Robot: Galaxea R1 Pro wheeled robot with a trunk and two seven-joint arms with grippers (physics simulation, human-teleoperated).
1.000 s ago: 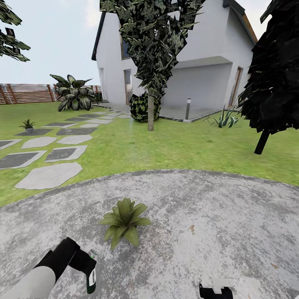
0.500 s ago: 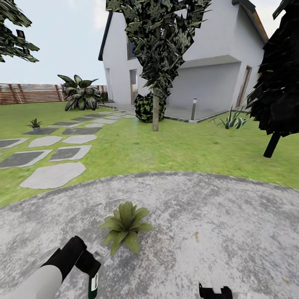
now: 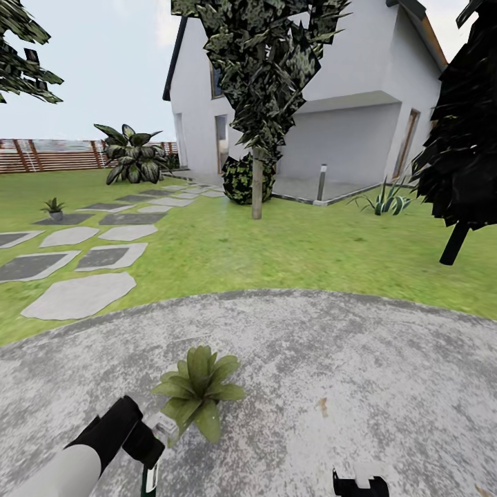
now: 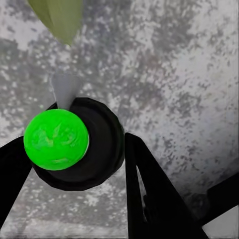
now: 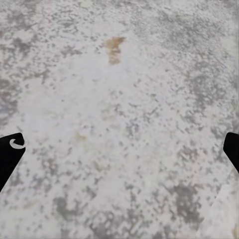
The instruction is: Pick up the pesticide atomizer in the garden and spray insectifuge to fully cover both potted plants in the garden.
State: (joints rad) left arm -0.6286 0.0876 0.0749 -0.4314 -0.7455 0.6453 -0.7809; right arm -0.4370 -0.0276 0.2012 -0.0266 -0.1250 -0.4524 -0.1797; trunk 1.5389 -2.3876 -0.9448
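The left arm reaches forward low over the round patio (image 3: 359, 359) of mottled grey stone, its left gripper (image 3: 146, 445) clenched on the pesticide atomizer (image 3: 150, 476). The bottle hangs with its pale head (image 3: 166, 426) up, just beside the near potted plant (image 3: 197, 391), a rosette of broad pointed leaves. In the left wrist view the black fingers (image 4: 149, 189) flank the atomizer's round dark body. The right gripper (image 5: 119, 164) hangs spread wide above the speckled paving. A second potted plant (image 3: 53, 207) stands well apart among flat stepping stones (image 3: 79, 295).
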